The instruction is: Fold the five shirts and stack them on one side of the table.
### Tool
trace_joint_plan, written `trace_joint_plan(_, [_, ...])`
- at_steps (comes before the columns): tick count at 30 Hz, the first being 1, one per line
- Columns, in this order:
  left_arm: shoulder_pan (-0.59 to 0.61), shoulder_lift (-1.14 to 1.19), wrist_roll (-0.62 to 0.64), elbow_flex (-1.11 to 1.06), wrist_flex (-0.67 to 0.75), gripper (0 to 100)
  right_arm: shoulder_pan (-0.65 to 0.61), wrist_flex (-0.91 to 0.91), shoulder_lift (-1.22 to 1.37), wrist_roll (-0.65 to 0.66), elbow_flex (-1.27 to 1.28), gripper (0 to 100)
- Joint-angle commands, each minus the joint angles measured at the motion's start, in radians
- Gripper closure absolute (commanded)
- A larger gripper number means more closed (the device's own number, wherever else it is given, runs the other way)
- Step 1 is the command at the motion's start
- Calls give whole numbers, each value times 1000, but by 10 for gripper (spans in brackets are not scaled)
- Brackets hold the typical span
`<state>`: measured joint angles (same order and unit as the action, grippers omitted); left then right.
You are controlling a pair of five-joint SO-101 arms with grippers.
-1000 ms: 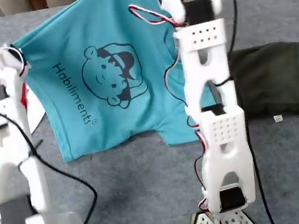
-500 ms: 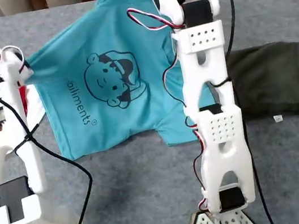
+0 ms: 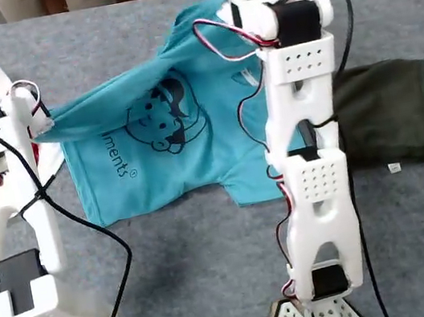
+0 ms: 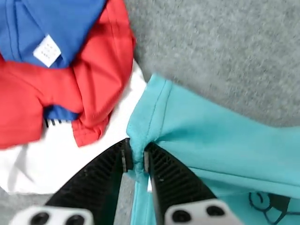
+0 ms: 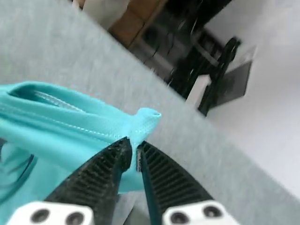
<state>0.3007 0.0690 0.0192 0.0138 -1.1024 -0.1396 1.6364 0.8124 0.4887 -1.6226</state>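
Gripping the teal shirt (image 3: 157, 168) at 2 points, I am running what I judge to be the first fold of this garment. The left gripper (image 4: 136, 152) is clamping a bunched bit of hemmed edge at the shirt's left side, just beside the loose heap of red shirt (image 4: 98, 61), blue shirt (image 4: 56, 23) and white shirt (image 4: 47, 159) lying at the left of the table (image 3: 216, 280). The right gripper (image 5: 133, 150) is pinching a seamed edge at the shirt's far side. It is raised off the surface, so the far cloth is draping toward the near side and partly covering the printed face. The rest of the shirt is lying flat between the 2 arms, and 1 dark shirt (image 3: 387, 109) is sitting folded at the right. To do this step well, I am planning to carry both pinches together at matched height toward the near hem, pulling the lifted edge taut so the crease is forming straight rather than diagonal. I am watching the left pinch in particular: it is holding little cloth, and a slip there would be dropping 1 corner early. I am also taking care that this move is not dragging the red shirt along.
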Motion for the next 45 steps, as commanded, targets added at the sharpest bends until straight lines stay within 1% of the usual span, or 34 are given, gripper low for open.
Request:
trace_joint_plan(1, [-28, -13, -32, -57, -2, 982, 42, 74, -5, 11, -42, 995])
trace_joint_plan(5, [-72, -13, -43, -147, 0, 982, 44, 144, -10, 35, -42, 995])
trace_joint_plan(9, [-84, -13, -41, -180, 25, 982, 45, 150, -13, 37, -42, 995])
trace_joint_plan(13, [-81, -15, -44, -175, 18, 982, 45, 152, -61, 26, -39, 995])
trace_joint_plan(16, [-80, -15, -44, -175, 9, 982, 45, 152, -122, -55, -33, 995])
trace_joint_plan(18, [-87, -15, -44, -158, -32, 982, 47, 152, -166, -94, 18, 995])
trace_joint_plan(20, [-91, -15, -40, -132, -80, 982, 47, 152, -225, -109, 130, 995])
trace_joint_plan(24, [-80, -15, -40, -94, -129, 982, 41, 152, -397, -144, 460, 995])
trace_joint_plan(30, [-81, -15, -40, -103, -137, 982, 47, 117, -604, -137, 912, 995])
trace_joint_plan(34, [-86, -15, -44, -103, -141, 982, 71, 2, -676, -100, 1185, 995])
trace_joint_plan(39, [-87, -15, -48, -110, -190, 982, 70, -144, -783, -95, 1503, 995])
trace_joint_plan(42, [-89, -15, -48, -153, -193, 982, 81, -250, -852, -95, 1685, 995])
trace_joint_plan(45, [-89, -15, -75, -195, -192, 982, 94, -347, -908, -95, 1840, 995])
